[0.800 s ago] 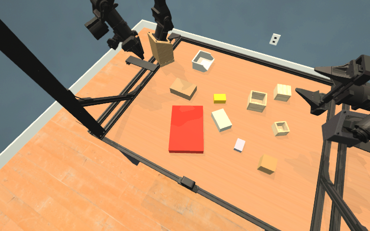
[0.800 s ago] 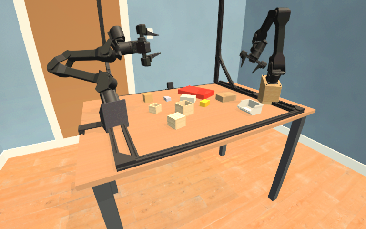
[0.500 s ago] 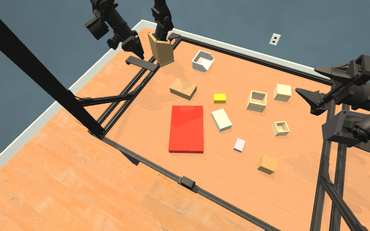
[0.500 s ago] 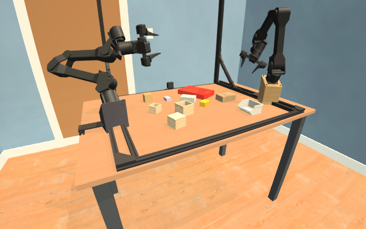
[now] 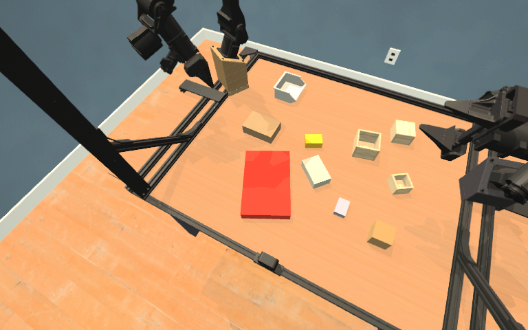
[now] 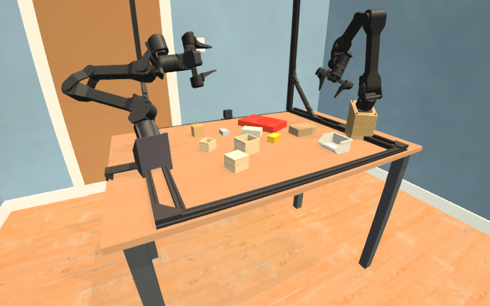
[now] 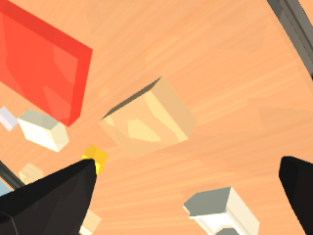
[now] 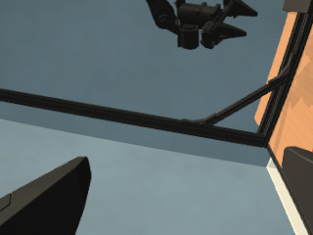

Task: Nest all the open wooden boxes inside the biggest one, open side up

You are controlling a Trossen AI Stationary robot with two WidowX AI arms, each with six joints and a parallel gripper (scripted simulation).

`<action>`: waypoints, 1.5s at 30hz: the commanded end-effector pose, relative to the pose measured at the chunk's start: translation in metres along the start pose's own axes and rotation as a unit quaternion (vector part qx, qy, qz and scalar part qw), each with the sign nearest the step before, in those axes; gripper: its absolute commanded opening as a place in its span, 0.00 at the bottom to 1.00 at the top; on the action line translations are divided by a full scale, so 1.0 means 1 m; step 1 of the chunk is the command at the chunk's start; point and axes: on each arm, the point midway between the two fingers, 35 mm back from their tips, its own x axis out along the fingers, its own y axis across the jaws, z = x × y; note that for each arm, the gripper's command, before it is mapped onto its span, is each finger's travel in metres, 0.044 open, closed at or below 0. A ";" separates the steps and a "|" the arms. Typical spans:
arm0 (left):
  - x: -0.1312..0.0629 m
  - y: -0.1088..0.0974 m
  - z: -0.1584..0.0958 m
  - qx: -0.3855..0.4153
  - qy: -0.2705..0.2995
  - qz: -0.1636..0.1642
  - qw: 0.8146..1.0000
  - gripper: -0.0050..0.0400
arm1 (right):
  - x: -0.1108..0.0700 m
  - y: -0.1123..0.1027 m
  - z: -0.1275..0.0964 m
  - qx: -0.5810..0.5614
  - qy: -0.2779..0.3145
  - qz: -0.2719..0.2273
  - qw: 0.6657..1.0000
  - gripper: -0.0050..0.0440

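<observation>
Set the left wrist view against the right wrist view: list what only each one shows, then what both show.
Only the left wrist view: the brown block, the yellow block and part of the white bin.

Only the right wrist view: the opposite arm's open left gripper and a diagonal brace.

Both: fingers of the camera's own gripper, part of the table, and black frame rails.
</observation>
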 end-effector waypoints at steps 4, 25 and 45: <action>0.023 0.039 -0.029 -0.149 -0.025 -0.092 0.984 1.00 | 0.012 0.013 -0.022 -0.187 0.014 0.004 0.982 0.92; 0.104 0.085 -0.162 -0.523 -0.020 -0.235 0.819 1.00 | 0.036 0.036 -0.082 -0.641 0.035 0.029 0.766 0.92; 0.142 0.057 -0.262 -0.710 0.028 -0.250 0.658 1.00 | 0.045 0.046 -0.120 -0.840 0.035 0.052 0.539 0.92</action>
